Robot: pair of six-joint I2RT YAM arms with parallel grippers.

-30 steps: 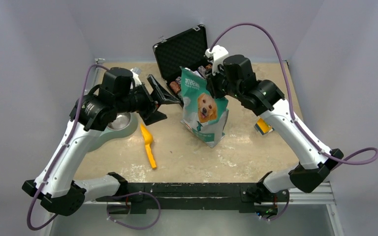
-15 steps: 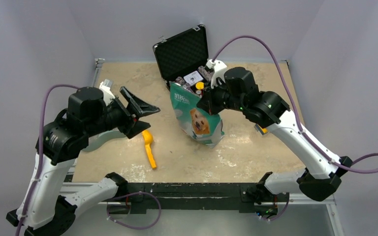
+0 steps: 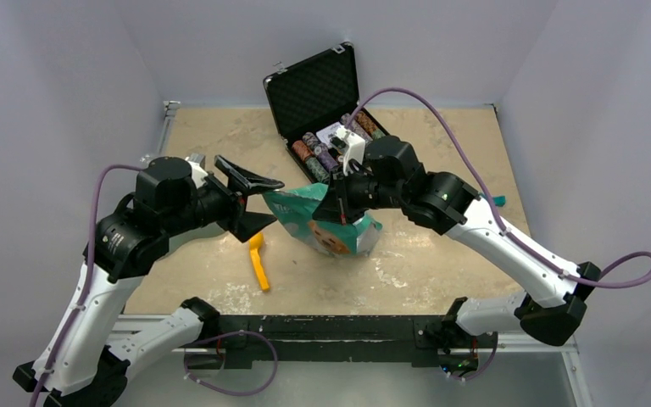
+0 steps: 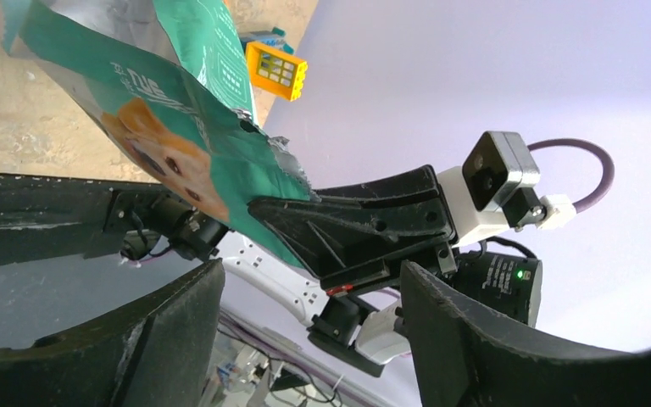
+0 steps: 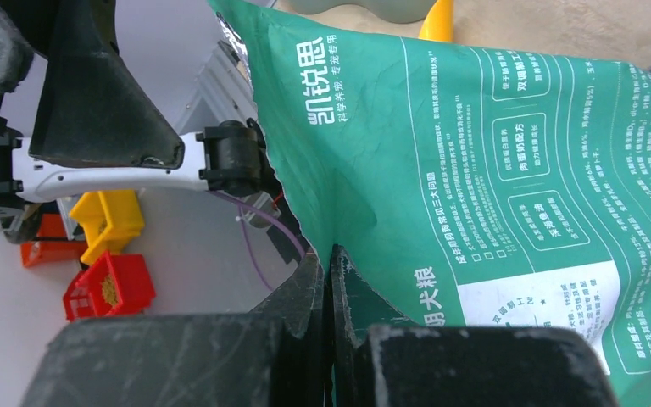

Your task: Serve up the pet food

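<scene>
Pet food itself is not visible; it is presumably inside the teal dog-food pouch, which hangs from the right gripper. That gripper's jaws are pinched tight on the pouch's upper edge, and the bag leans steeply over, its torn, foil-lined top pointing toward the left gripper. The left gripper stands wide open and holds nothing, with the pouch's top corner just ahead of its fingertips.

The step in hand looks like a second grasp on the pouch's mouth, so the bag can be spread and tipped under control. To do it well, the left jaws should close on the free lip opposite the right pinch, biting the film only. The right grip should stay firm and the tilt should not deepen until the mouth sits over the dish, or kibble may spill onto the table.

Beyond the right gripper sits an open black case with a foam-lined lid, and rows of striped poker chips fill its tray. A yellow scoop lies on the table below the left gripper. The right wrist view shows a pale green rim past the pouch, possibly the feeding dish, but its contents cannot be made out.
</scene>
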